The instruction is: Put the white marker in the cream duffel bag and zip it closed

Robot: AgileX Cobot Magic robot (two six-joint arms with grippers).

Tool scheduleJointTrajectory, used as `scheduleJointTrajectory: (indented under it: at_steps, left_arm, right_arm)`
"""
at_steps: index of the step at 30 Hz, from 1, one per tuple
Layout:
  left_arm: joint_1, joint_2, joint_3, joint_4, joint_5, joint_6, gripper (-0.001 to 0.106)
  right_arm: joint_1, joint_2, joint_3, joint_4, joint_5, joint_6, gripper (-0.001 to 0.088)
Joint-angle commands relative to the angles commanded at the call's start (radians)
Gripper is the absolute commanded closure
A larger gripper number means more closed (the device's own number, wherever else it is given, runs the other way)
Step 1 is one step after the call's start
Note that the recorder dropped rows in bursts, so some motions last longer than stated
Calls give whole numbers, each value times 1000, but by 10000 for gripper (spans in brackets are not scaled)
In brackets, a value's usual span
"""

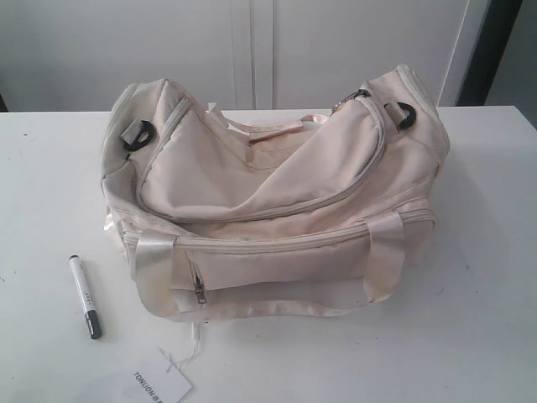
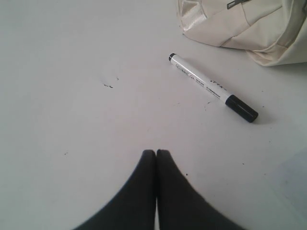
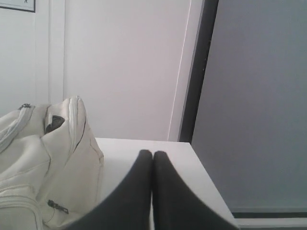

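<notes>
Left tool [image 2: 156,153] clenched, empty, near white marker [image 2: 211,87] on tabletop [image 2: 72,120]; right tool [image 3: 152,154] clenched, empty, beside cream duffel bag [image 1: 277,210]. Open left, straddle barrel mid-length.

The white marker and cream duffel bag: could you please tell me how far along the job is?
Nothing looks done yet: the white marker lies on the table beside the cream duffel bag. Nothing is in hand: left gripper and right gripper are shut, empty. Left: grasp, bag, zip.
</notes>
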Motion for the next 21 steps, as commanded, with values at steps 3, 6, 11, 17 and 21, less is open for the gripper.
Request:
scheduleJointTrajectory:
  at_steps: [3,6,11,17,21]
  left_arm:
    - [0,0,0,0,0,0,1053]
    - [0,0,0,0,0,0,1053]
    - [0,0,0,0,0,0,1053]
    - [0,0,0,0,0,0,1053]
    - [0,0,0,0,0,0,1053]
  right_arm:
    - [0,57,-56,15,61,0,868]
    - [0,126,-99,26,92,0,868]
    - [0,211,-152,50,90,-2,868]
    - [0,310,-202,51,101,-4,868]
    - [0,387,-236,51,129,-4,868]
